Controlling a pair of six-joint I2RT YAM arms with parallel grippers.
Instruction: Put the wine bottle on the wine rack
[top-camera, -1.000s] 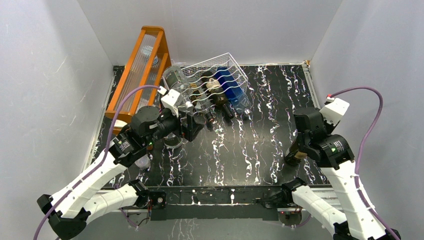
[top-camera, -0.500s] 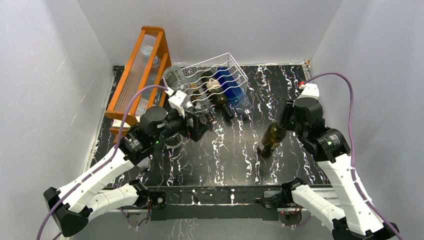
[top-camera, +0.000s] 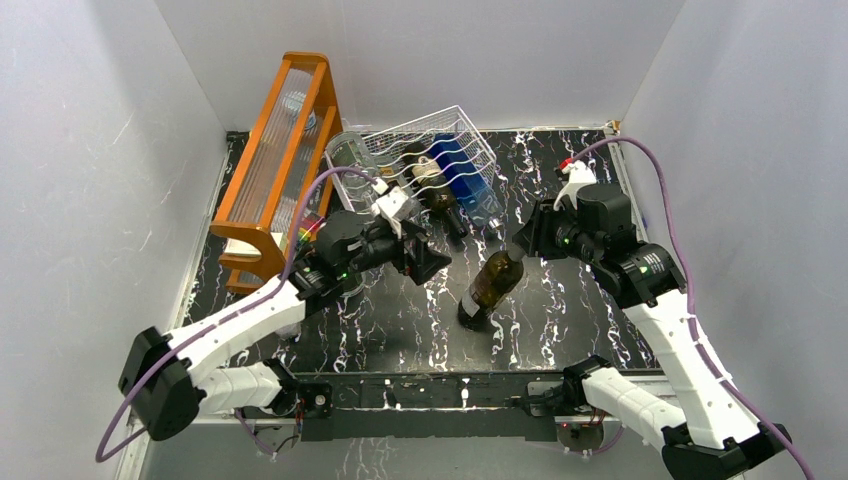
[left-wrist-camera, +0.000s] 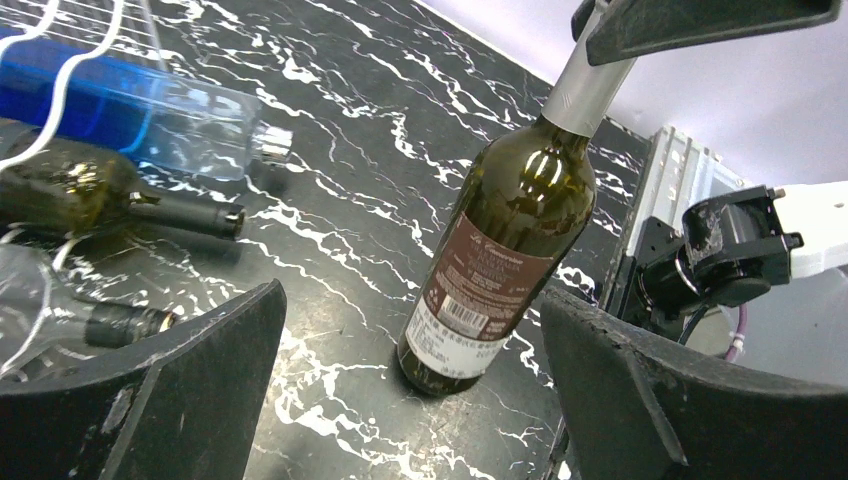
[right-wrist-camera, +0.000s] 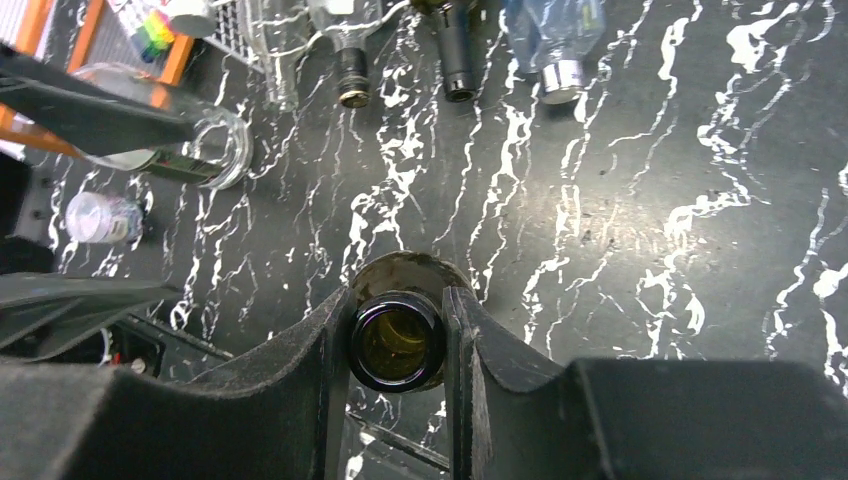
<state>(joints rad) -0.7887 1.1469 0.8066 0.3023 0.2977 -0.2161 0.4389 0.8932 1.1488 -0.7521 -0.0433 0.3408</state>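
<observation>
Pinching one wine bottle by the neck, right gripper holds it tilted over mid-table, near-right of the wine rack; can't tell if its base touches; four more lie in the rack: two clear bottles, one dark bottle, one blue bottle; left gripper fingers spread, empty; one orange frame far left.

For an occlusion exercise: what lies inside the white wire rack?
Four bottles lie in the wine rack: a blue bottle, a dark bottle and two clear bottles. The left arm hides its near-left corner.
</observation>
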